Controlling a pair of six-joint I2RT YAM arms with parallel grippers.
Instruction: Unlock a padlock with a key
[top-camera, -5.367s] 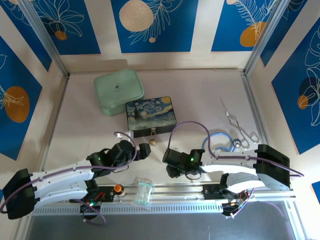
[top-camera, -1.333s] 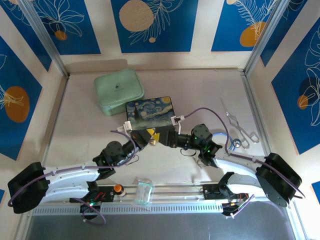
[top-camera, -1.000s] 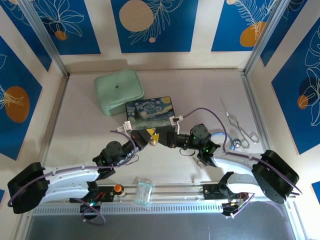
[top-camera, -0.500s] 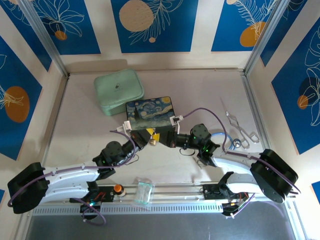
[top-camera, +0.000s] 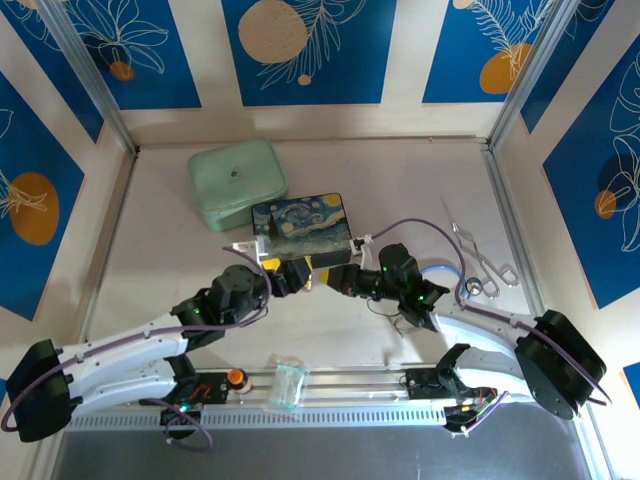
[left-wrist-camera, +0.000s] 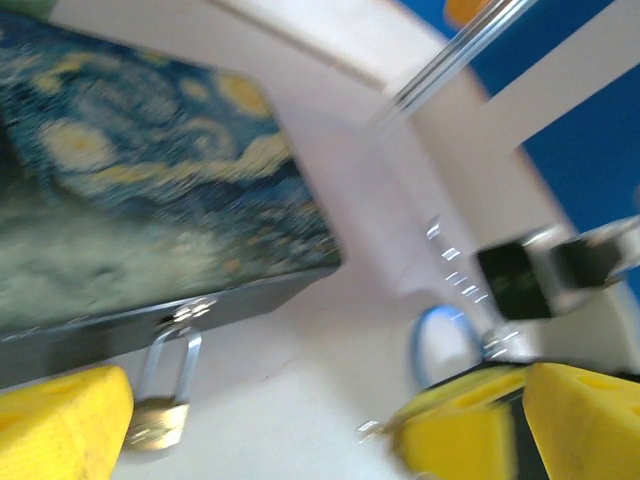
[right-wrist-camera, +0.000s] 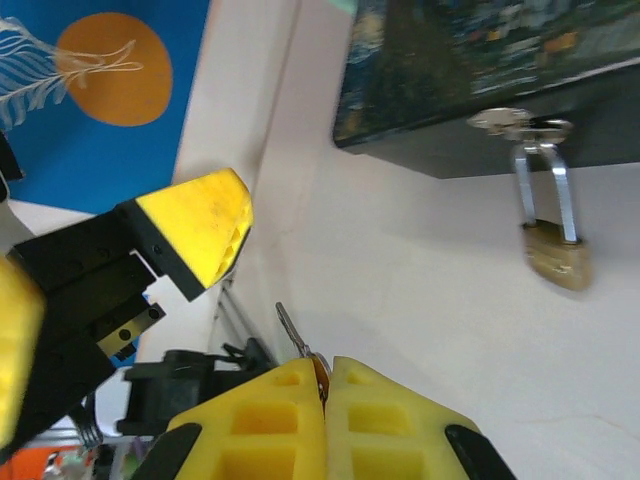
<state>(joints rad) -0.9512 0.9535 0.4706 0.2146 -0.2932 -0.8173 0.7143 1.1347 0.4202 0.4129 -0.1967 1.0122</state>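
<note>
- right gripper clamps slim dull-metal key
- left gripper wide apart, empty
- best: steady small brass padlock first, feed key in straight

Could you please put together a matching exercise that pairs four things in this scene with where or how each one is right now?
Things:
1. padlock
2. key
3. left hand
4. forceps

Places or states:
A. lying on the right side of the table
B. hanging from the clasp of the painted box
C. open, holding nothing
D. pinched in the shut right hand

Pairs: 1-B, 2-D, 3-C, 4-A.
</note>
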